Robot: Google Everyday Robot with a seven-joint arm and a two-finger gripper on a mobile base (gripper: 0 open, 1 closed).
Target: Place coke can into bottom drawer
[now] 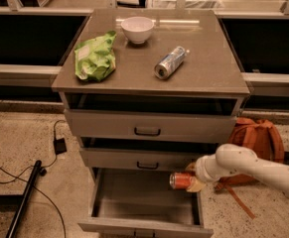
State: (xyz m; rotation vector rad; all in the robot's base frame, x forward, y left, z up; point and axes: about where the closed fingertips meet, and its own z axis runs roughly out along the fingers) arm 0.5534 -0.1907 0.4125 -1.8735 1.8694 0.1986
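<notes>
The coke can (180, 181) is red-orange. The cream-white gripper (192, 181) holds it over the grey bottom drawer (144, 226). On the brown worktop (208, 68) lie a green bag (95, 57), a white bowl (137, 29) and a silver-and-blue can (170, 62). An orange backpack (255, 135) sits behind

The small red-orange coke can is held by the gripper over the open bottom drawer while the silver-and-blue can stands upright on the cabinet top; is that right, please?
Not quite: the camera view shows the silver-and-blue can lying on its side on the cabinet top. The gripper does hold the small red-orange coke can over the right side of the open grey bottom drawer.
</notes>
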